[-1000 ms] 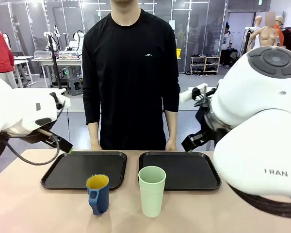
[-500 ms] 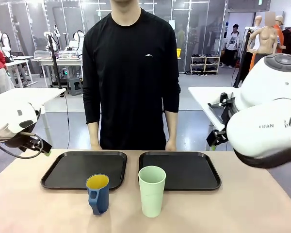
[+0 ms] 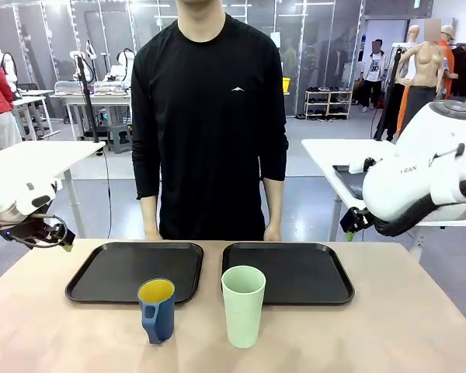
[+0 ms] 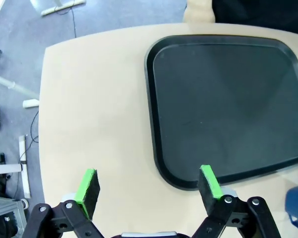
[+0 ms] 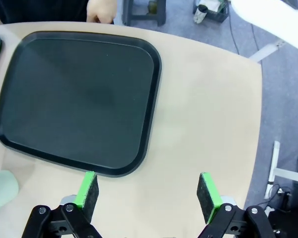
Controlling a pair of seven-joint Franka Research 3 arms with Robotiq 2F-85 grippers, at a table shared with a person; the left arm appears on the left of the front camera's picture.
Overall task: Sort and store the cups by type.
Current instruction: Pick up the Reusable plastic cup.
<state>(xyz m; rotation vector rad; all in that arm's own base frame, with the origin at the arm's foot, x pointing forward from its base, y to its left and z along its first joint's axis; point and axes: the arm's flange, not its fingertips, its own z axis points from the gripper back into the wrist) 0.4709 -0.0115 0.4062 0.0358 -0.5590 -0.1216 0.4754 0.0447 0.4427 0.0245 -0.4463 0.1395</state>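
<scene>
Blue mug (image 3: 157, 309) and mint tumbler (image 3: 243, 305) stand before two black trays (image 3: 132, 272) as left gripper (image 4: 148, 179) and right gripper (image 5: 148, 182) hang spread wide.

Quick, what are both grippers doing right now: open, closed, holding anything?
Left gripper: open, holding nothing.
Right gripper: open, holding nothing.

Left black tray (image 3: 109, 272) and right black tray (image 3: 311, 272) are lying side by side, slightly apart, on the tan table (image 3: 419, 326). A person in a black long-sleeved shirt (image 3: 210, 116) is standing behind, seemingly against the far edge.
</scene>
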